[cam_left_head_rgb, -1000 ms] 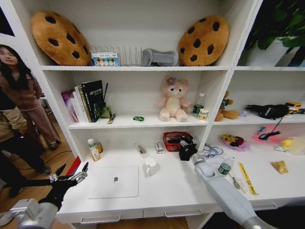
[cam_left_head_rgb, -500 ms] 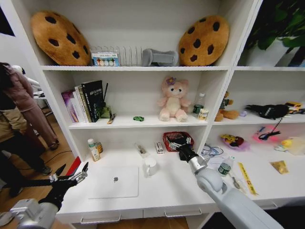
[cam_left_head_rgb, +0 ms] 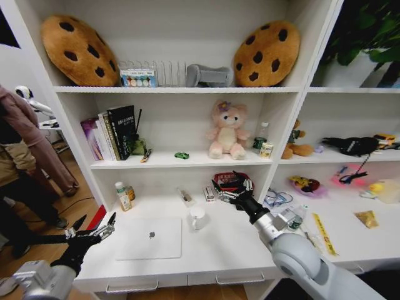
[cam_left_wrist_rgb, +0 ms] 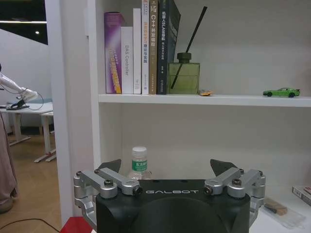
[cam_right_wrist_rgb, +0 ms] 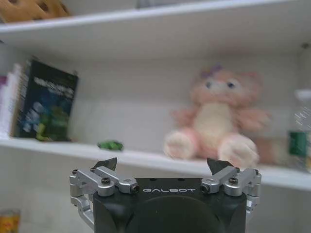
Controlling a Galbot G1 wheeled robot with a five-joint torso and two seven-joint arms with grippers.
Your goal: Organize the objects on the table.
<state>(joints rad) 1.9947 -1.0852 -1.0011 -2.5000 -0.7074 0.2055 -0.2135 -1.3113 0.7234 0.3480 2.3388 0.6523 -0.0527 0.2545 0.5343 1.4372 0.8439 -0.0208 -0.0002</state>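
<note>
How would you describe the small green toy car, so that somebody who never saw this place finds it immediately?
Start at the white bookcase and find its middle shelf, the board that carries the pink plush bear. The green toy car stands on that board, between the row of books and the bear. It is one of the smallest things there and the only bright green one.

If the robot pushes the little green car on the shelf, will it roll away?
Probably. The green car sits on its wheels on the smooth shelf, so a nudge could send it rolling. It looks tiny and likely light, easy to knock off.
</note>
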